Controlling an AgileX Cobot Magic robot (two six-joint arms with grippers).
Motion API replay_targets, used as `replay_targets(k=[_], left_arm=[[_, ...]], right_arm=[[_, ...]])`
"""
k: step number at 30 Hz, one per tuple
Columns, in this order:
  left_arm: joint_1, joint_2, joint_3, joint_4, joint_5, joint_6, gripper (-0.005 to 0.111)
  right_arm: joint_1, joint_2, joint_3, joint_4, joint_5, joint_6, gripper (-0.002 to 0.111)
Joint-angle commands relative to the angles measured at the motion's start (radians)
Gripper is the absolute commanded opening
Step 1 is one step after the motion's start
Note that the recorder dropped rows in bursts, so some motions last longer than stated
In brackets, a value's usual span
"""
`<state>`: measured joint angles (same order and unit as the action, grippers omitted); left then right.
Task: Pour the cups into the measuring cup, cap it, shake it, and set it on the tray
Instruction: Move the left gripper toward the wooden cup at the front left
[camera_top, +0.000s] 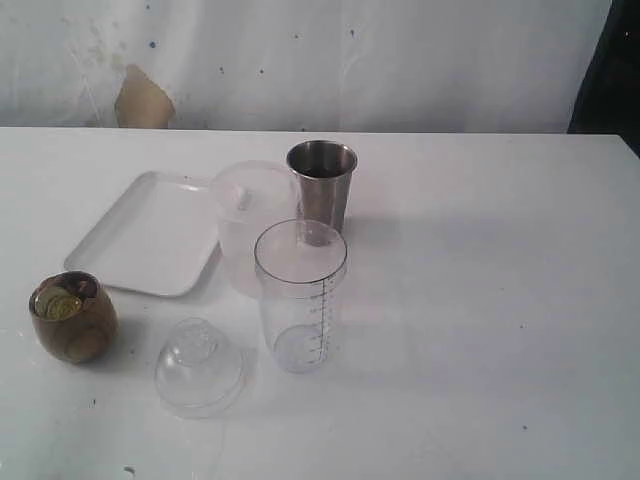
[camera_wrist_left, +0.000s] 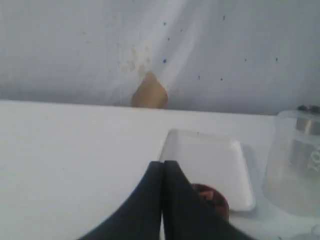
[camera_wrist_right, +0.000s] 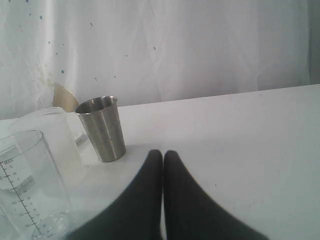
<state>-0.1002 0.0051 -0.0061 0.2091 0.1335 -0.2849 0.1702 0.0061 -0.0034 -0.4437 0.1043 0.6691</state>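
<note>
1. In the exterior view, the clear measuring cup (camera_top: 300, 300) was seen upright and uncapped near the middle of the white table (camera_top: 480, 300). Its graduation lines were turned to the right. The clear dome cap (camera_top: 198, 368) lay on the table just beside it, at its front left. The stainless steel tumbler (camera_top: 322, 185) stood upright behind it, with a frosted plastic cup (camera_top: 250, 225) close at the tumbler's left. The white tray (camera_top: 150, 235) lay at the back left. Whether the frosted plastic cup touched the tray's rim could not be told. The wood-grain cup (camera_top: 73, 317) stood near the tray's front corner, with gold-coloured pieces (camera_top: 58, 305) inside.
2. In the left wrist view, the left fingers (camera_wrist_left: 163, 167) were seen pressed together with nothing held. The wood-grain cup was partly hidden behind them, and the tray lay beyond it.
3. In the right wrist view, the right fingers (camera_wrist_right: 163, 157) were likewise closed tight on nothing. The stainless steel tumbler stood beyond them, apart from them, with the frosted plastic cup and the measuring cup alongside.
</note>
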Motion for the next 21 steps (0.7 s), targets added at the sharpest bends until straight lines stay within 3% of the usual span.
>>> replay_targets(k=[1,2,4,9,18,21], left_arm=[[-0.006,-0.005,0.006,0.035,-0.323,-0.042,0.000],[-0.006,-0.005,0.006,0.035,-0.432,-0.171,0.000],[-0.006,-0.005,0.006,0.039,-0.489,-0.292,0.000],[-0.003,0.033,0.006,0.012,-0.467,-0.203,0.000],[-0.003,0.602,0.006,0.005,-0.533,-0.178,0.000],[-0.003,0.713,0.006,0.036,-0.584,-0.178,0.009]], right_arm=[[-0.002,-0.006,0.003,0.001,0.005,-0.001,0.000],[-0.002,-0.006,0.003,0.001,0.005,-0.001,0.000],[-0.002,-0.006,0.003,0.001,0.005,-0.001,0.000],[-0.002,-0.006,0.003,0.001,0.005,-0.001,0.000],[-0.002,-0.006,0.003,0.001,0.005,-0.001,0.000],[-0.002,-0.006,0.003,0.001,0.005,-0.001,0.000]])
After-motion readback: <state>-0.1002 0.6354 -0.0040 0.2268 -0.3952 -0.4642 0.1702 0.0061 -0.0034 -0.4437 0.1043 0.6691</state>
